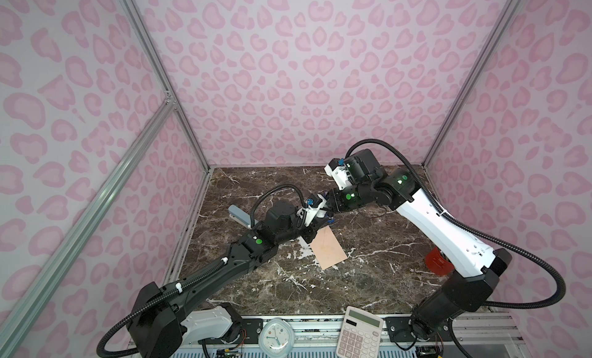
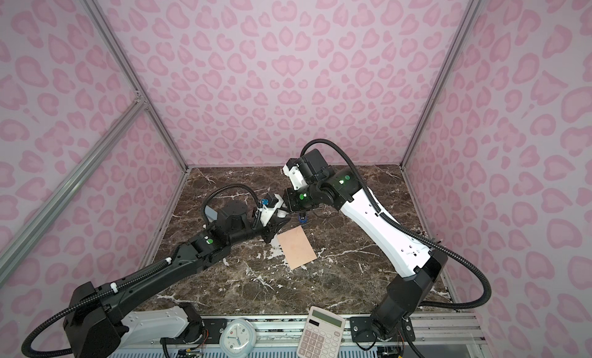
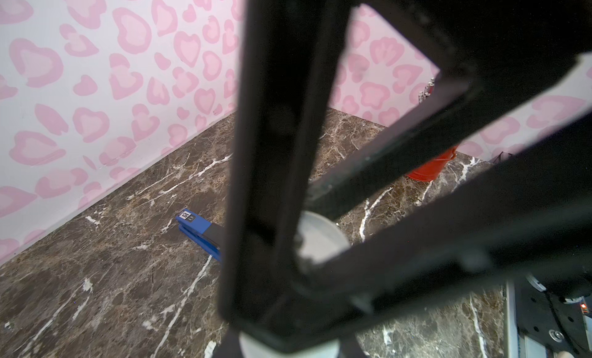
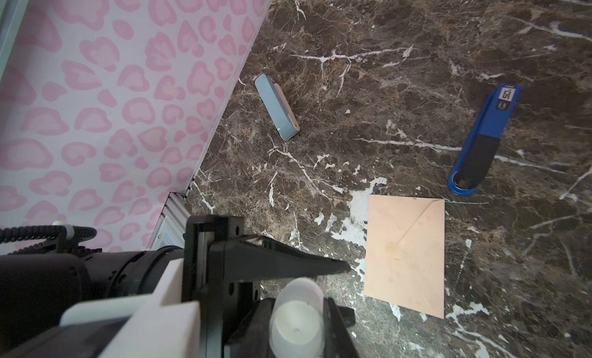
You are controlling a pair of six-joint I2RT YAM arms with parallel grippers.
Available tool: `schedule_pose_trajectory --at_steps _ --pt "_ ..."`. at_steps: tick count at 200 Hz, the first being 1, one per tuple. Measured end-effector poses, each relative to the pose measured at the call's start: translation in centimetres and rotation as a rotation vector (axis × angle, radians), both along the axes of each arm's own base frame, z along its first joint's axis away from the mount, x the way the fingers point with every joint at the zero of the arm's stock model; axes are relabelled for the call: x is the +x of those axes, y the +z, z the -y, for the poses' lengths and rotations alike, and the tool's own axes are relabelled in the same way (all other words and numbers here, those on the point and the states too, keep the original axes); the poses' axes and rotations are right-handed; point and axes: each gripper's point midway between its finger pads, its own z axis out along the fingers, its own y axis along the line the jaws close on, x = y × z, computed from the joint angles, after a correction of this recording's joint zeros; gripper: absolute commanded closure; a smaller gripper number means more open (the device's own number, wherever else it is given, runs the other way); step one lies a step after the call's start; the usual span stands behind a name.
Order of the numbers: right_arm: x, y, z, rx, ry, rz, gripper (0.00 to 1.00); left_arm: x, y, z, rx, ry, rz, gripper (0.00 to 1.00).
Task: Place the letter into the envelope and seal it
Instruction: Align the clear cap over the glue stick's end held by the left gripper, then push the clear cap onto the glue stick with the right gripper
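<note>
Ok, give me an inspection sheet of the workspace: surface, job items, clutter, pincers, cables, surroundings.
Surface: dark brown marble-pattern tabletop, white scuffed patches.
Job's things: peach paper envelope lies flat, flap folded down; pink letter not seen.
Clutter: blue-and-black stapler, pale blue oblong case, red plastic pot on the table; white calculator, round white clock at the front edge.
Pincers: right pincer shut on a white plastic cylinder above the table; left pincer meets it there, grip unclear.
Cables: black corrugated hoses loop off both arms, clear of the envelope.
Surroundings: pink blotch-print walls, aluminium frame posts.
</note>
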Motion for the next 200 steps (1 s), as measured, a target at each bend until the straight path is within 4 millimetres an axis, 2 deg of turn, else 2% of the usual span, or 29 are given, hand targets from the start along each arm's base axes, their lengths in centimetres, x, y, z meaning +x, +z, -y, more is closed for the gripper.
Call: schedule_pose_trajectory --at_steps 137,200 --pt "0.1 -1.8 -0.3 -0.054 0.031 -0.01 0.77 0.0 -0.5 -0.3 0.016 0.014 -0.023 0.96" --pt "0.7 -1.9 -0.6 -0.066 0.02 0.014 0.84 0.5 -0.4 -0.8 -0.007 0.035 -0.05 0.96"
